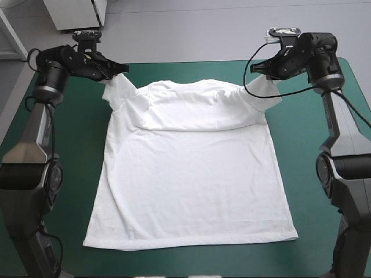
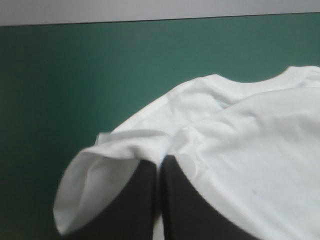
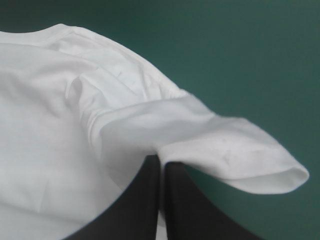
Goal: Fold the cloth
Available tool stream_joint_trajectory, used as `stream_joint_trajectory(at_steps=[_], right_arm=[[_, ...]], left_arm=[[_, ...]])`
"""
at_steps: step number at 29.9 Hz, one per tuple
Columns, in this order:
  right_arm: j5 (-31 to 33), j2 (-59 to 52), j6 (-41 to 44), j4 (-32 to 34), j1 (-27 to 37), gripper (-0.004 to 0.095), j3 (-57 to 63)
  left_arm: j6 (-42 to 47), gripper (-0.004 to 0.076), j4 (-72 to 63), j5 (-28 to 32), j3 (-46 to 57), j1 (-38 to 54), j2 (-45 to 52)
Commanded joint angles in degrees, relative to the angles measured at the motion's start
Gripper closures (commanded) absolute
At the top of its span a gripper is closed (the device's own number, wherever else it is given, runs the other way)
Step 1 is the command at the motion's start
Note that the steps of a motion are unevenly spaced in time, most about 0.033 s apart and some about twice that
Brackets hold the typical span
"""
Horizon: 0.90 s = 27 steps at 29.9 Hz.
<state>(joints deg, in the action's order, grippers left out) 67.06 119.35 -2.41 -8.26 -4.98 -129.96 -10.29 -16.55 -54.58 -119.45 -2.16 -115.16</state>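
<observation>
Broadly, T-shirt (image 1: 191,174): lay spread mid-table on the teal-green cover (image 1: 69,145), top end far, hem (image 1: 191,243) near; its long axis ran far to near.
Left gripper (image 1: 120,68): clamped on the left sleeve (image 1: 116,91) at the shirt's far left corner, shut nearly tight with cloth between.
Right gripper (image 1: 255,68): likewise pinched onto the right sleeve (image 1: 262,92) at the far right corner.
Key relation: the shirt's whole body lay nearward of both grippers; neither arm was closer, each held its own side.
Lifted part: both sleeves were raised off the cover, with a soft crease across the chest; the near half lay flat.
Arm pose: both reached far, wrists turned inward, grippers pointing toward each other.
Likely move: letting go of the sleeves, both arms together, seemed next.
</observation>
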Motion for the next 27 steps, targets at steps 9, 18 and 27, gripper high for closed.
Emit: stream_joint_trajectory(at_steps=[9, 18, 27], right_arm=[[-11.3, 5.4, 1.0, 2.3, 0.0, 0.0925, -2.9], [-8.9, 7.3, 1.9, 2.5, 0.0, 0.0687, -3.0], [0.0, 6.6, 2.0, 5.0, 0.0, 0.0416, -6.3]], left_arm=[[4.6, 0.0746, 7.2, 9.2, -1.6, 0.0, -7.4], [-4.9, 0.0670, 4.5, 12.2, -1.6, 0.0, -8.7], [-6.8, 0.0231, -1.7, 3.2, -5.6, 0.0, -6.4]])
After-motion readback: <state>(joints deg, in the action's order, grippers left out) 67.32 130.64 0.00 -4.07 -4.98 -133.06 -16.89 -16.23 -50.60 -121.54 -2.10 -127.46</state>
